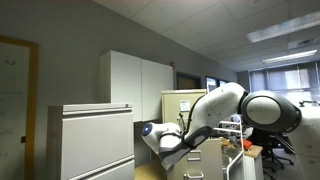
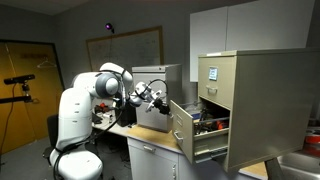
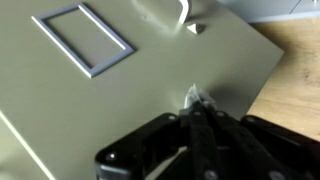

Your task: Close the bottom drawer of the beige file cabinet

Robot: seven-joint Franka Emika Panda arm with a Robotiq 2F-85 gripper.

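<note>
**Closed gripper at the front of the open bottom drawer**

In the wrist view the gripper [image 3: 192,100] has its two fingers pressed together and holds nothing. Its tip is right at the tan face of the bottom drawer [image 3: 120,90]; whether it touches cannot be told. On that face are a pale rectangular label frame [image 3: 107,26] and, at the top edge of the view, a light handle [image 3: 181,12]. A wood-coloured surface [image 3: 295,60] shows past the drawer's edge.

In an exterior view the gripper [image 2: 155,97] is just in front of the beige file cabinet [image 2: 260,100], near the upper part of the bottom drawer [image 2: 183,125]. The drawer is pulled well out of the cabinet, and the dark items inside it are too small to identify. The drawer above it [image 2: 212,72] is shut. The white arm [image 2: 105,85] reaches toward the cabinet from the far side of the drawer front. A tall white cupboard [image 2: 240,25] rises behind the cabinet.
</note>
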